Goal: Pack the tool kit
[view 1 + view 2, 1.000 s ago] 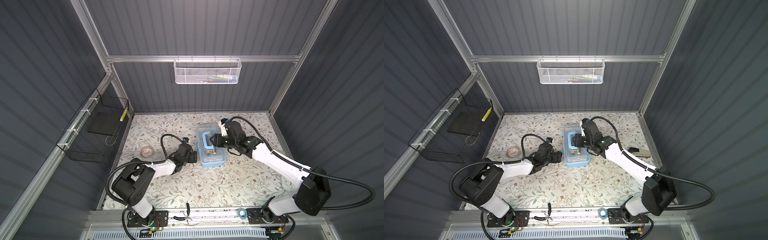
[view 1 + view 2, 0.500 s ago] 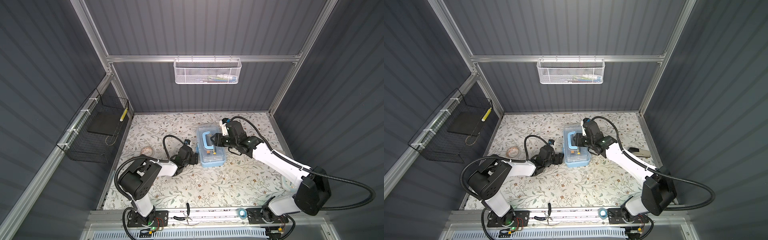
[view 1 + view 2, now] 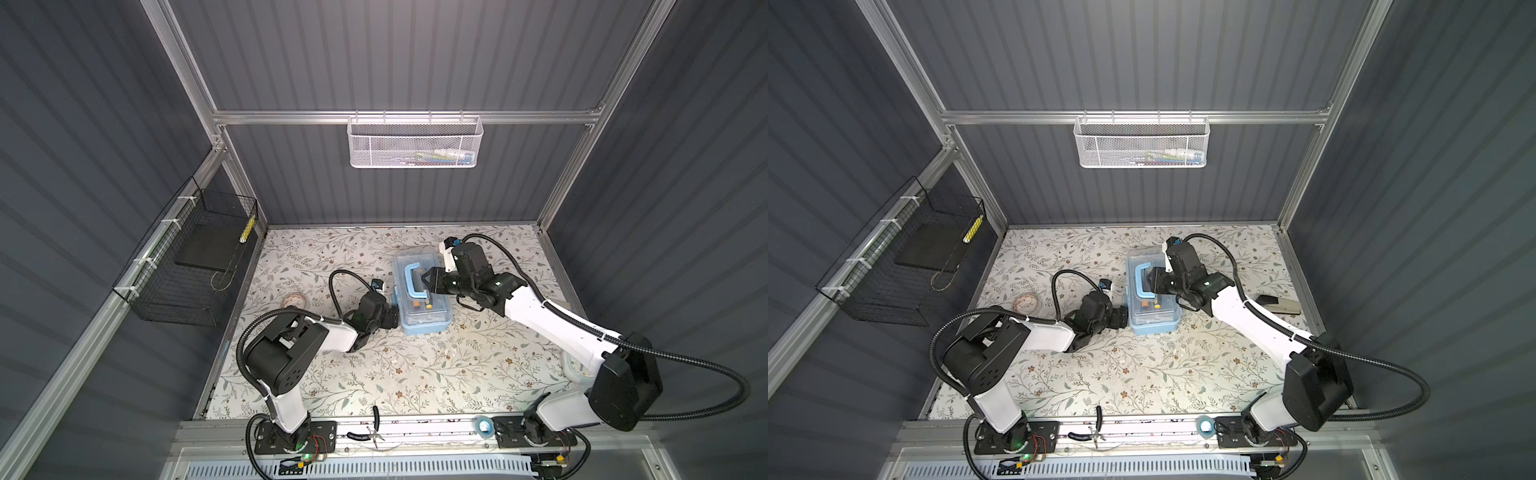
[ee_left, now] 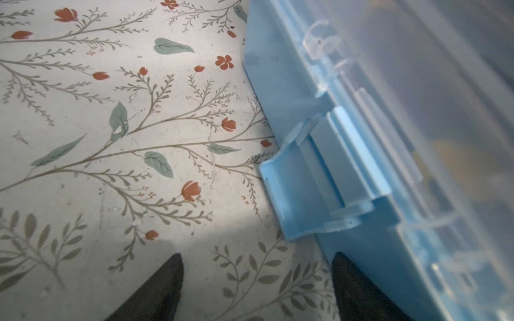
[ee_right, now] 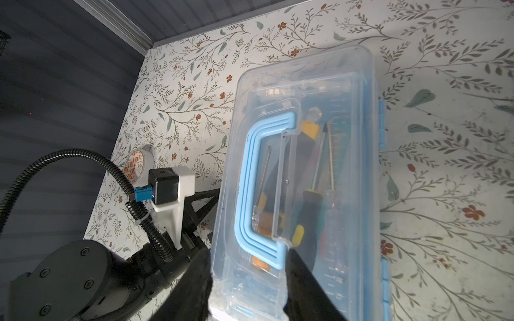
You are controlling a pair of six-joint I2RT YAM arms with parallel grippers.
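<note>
sitting closed on the floral table point(image 3: 415, 374), about mid-width and toward the far half, the tool kit point(image 3: 422, 316) shows screwdrivers point(image 5: 319, 166) through its clear lid. left gripper point(image 4: 257, 255) is low at the case's left wall, jaws spread wide and holding nothing. the blue latch point(image 4: 300, 194) lies just ahead of the gap, its lower lip jutting out from the wall. one of the fingers point(image 4: 353, 280) is right against the case, though contact is unclear. right gripper point(image 5: 247, 255) reaches in from the right over the lid, jaws partly apart, with nothing between them. a tape roll point(image 3: 294, 299) lies well left of the case.
</note>
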